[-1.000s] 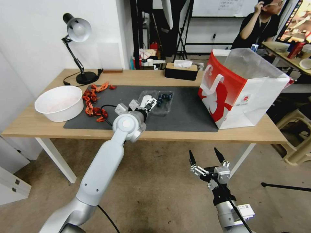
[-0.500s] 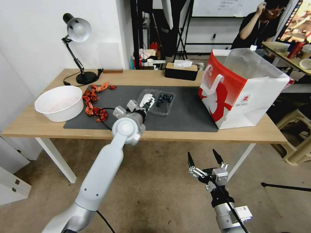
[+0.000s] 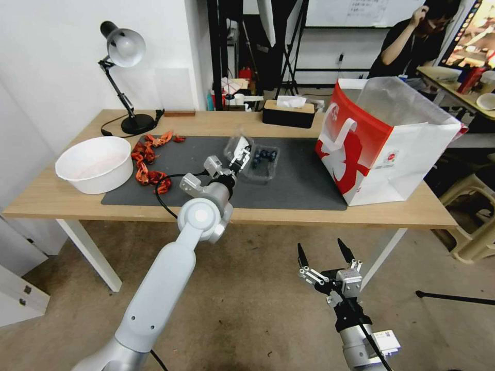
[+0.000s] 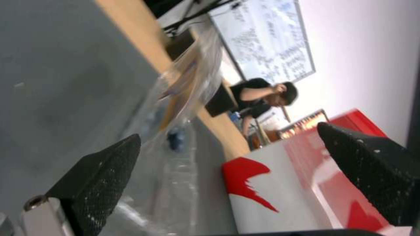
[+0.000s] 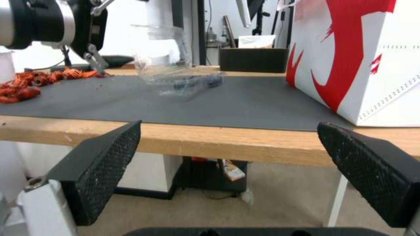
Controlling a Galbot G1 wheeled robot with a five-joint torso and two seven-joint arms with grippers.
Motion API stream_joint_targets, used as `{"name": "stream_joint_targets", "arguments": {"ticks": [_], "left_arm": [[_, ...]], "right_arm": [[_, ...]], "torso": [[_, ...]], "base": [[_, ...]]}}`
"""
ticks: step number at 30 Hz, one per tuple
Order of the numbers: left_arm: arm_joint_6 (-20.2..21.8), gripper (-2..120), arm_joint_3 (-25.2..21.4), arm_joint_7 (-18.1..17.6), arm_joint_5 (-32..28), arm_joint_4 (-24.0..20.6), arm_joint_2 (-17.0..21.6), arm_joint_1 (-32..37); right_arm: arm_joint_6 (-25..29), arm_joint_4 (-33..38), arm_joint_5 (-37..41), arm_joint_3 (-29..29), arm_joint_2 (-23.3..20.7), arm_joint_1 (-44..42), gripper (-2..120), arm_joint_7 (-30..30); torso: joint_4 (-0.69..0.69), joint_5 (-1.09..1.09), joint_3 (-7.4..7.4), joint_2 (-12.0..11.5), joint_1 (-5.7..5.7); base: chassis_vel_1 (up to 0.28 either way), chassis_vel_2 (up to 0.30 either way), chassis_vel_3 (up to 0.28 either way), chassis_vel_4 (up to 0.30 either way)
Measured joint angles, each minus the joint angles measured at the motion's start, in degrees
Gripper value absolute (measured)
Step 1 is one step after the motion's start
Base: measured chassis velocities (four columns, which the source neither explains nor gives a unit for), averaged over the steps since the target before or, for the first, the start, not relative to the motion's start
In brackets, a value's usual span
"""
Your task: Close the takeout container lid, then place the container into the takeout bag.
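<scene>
The left gripper (image 3: 238,154), fingers spread wide, props the lid (image 3: 237,146) upright, apparently; push it evenly over the blueberries (image 3: 264,154).

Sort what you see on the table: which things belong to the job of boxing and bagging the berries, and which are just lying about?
Belonging to the job:
takeout container
lid, raised upright
takeout bag
left tool, open beside the lid

Just lying about:
white bowl
desk lamp
tissue box
orange-red scraps
</scene>
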Motion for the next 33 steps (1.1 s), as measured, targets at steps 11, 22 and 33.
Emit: {"name": "stream_joint_targets", "arguments": {"ticks": [11,22,33], "left_arm": [[1.53,100,3.59,8.18,0.46,1.84,0.73,-3.27],[4.82,100,7.26,2.82,-1.27,7.99,-2.78,-9.29],[8.5,69,8.14,-5.8,1.6,10.09,-2.63,-10.2]], "right_arm": [[0.14,0.41,-0.22,0.37,-0.23,-0.55,100,0.0],[0.23,0.61,-0.35,0.64,0.29,-1.08,100,0.01],[-2.54,3.57,17.25,1.6,-1.87,2.72,100,-7.07]], "torso": [[0.0,0.0,0.0,0.0,0.0],[-0.01,0.0,0.0,0.0,0.0],[0.0,0.0,0.0,0.0,0.0]], "base": [[0.0,0.0,0.0,0.0],[0.0,0.0,0.0,0.0],[0.0,0.0,0.0,0.0]]}}
